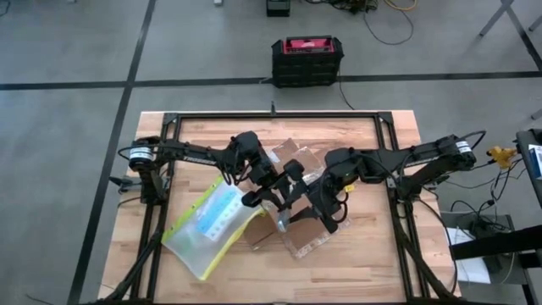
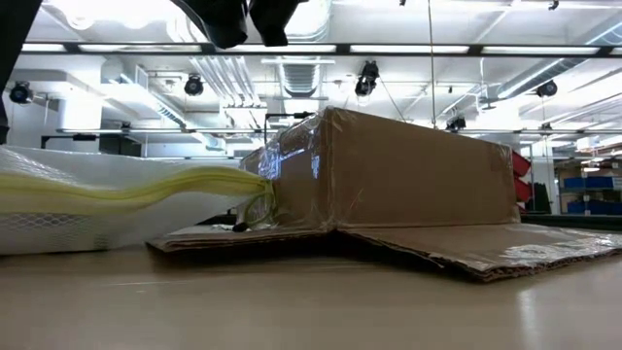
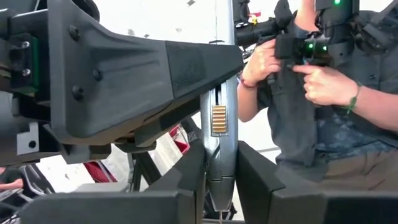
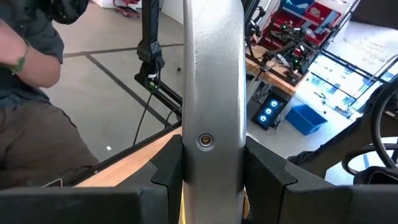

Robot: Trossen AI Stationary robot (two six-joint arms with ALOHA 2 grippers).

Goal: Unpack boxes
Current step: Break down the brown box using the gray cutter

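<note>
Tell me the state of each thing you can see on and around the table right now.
carton: lying on the table, flaps spread open, shiny tape on one corner.
pouch: lying flat beside the carton, yellow-green edge reaching its open end.
silver tool: held above the table between both grippers.
left gripper: shut on the silver tool.
right gripper: shut on the silver tool.
black-and-red case: standing on the floor beyond the table.

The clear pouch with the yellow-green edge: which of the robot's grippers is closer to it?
Left. The left gripper hovers right by the clear pouch's end nearest the carton; the right gripper is farther away, over the carton.
</note>
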